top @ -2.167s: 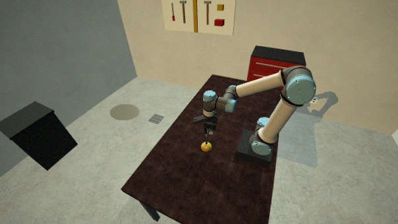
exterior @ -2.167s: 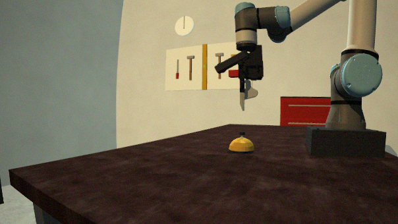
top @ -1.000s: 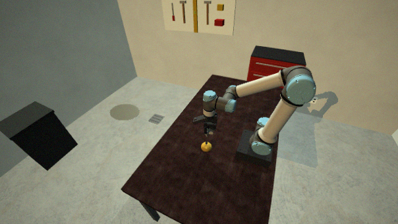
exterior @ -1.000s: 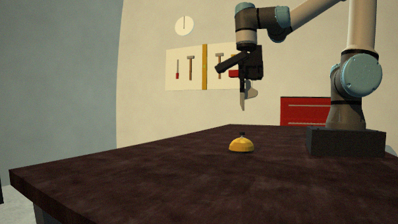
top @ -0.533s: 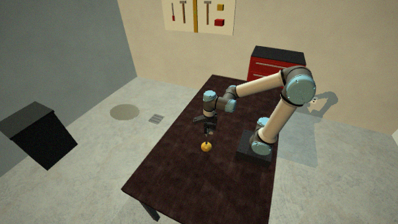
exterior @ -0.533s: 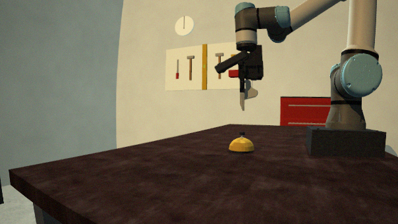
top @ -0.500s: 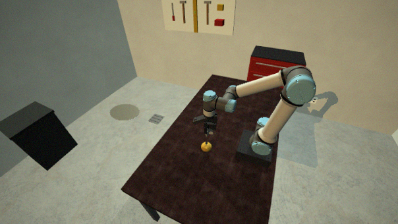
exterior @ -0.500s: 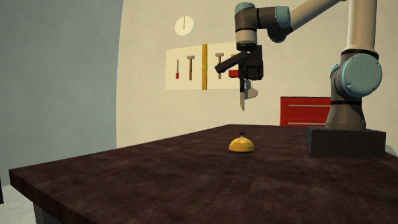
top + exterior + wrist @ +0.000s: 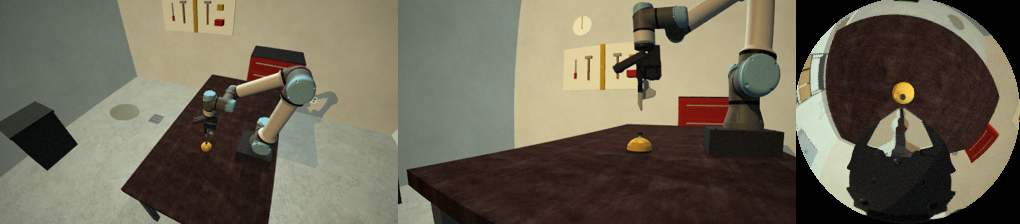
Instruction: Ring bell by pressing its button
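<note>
Bell (image 9: 639, 144): yellow dome with a small dark button (image 9: 640, 133) on top, standing upright on the dark brown surface (image 9: 563, 184), near the middle of its width; in the top view it lies at about 9 o'clock from the arm's base block (image 9: 243, 138), apart from it.

End effector (image 9: 640, 106): fingers pressed together into one narrow tip, nothing between them, pointing straight down. It hangs well above the bell, almost directly over the button, not touching it. In the wrist view the closed tip points toward 12 o'clock at the bell just beyond it.

Button: raised, not pressed.

Red drawer cabinet (image 9: 702, 110): by the far wall.
</note>
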`<state>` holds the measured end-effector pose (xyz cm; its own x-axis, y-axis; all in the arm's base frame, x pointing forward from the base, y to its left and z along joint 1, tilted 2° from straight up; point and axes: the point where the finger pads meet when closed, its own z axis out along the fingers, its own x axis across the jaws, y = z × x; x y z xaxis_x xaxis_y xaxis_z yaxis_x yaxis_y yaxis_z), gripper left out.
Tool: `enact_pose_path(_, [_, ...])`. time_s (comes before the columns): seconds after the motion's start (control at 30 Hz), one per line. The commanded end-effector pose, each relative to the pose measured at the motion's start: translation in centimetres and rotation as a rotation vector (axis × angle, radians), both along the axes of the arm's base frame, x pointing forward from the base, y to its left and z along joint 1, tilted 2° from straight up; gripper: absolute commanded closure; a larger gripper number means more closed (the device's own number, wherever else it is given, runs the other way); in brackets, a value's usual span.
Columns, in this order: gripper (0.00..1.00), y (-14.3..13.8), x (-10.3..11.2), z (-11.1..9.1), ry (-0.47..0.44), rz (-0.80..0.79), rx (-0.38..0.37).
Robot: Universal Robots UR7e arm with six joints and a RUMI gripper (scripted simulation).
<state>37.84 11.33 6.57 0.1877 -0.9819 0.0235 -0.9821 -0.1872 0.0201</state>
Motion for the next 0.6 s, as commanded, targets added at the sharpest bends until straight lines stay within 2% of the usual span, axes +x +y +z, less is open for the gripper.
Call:
enact_pose_path(0.0, [1.0,0.0,0.0,-0.1,-0.001,0.0,-0.001])
enact_pose_path(0.57, [1.0,0.0,-0.1,-1.8,0.002,0.0,-0.001])
